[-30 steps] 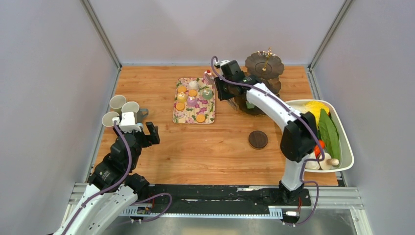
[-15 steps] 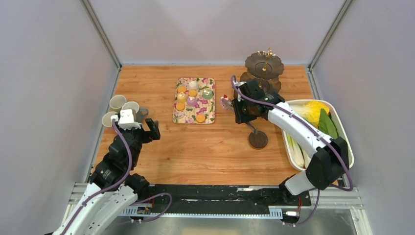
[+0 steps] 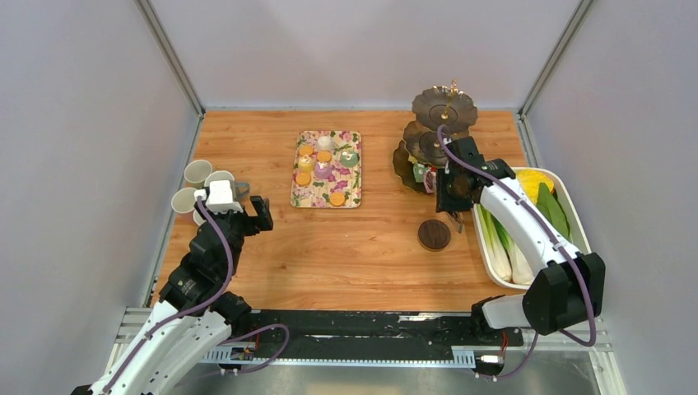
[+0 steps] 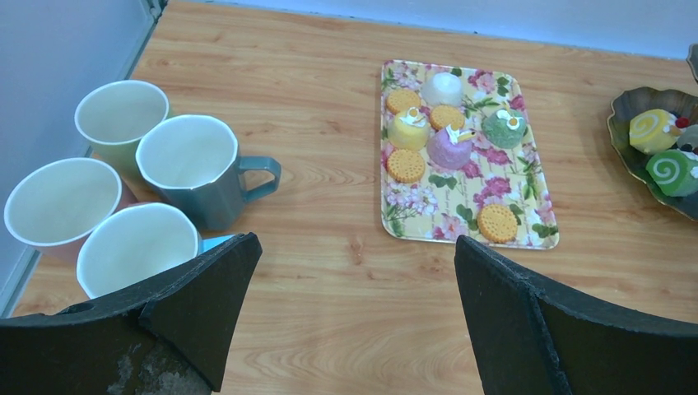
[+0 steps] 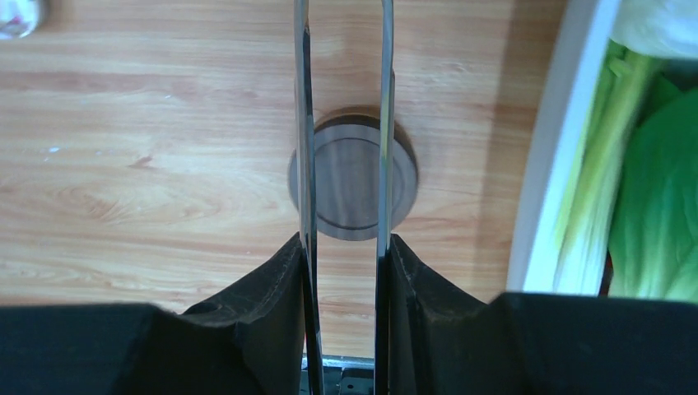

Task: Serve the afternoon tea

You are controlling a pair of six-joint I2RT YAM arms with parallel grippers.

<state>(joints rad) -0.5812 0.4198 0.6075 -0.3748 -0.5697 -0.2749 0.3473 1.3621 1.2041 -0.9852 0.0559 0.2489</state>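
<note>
The dark three-tier stand stands at the back right. Its bottom tier holds a yellow roll cake and a green one. Several cakes and biscuits lie on the floral tray. My right gripper is shut on metal tongs beside the bottom tier, above a dark coaster. The tong tips are out of view. My left gripper is open and empty next to several pastel mugs.
A white tub of vegetables sits at the right edge, close to my right arm. Grey walls close in the table at the left, back and right.
My right gripper has carried the tongs with a small cake from the tray rightward to the stand's bottom tier. My left gripper has shifted slightly forward.
</note>
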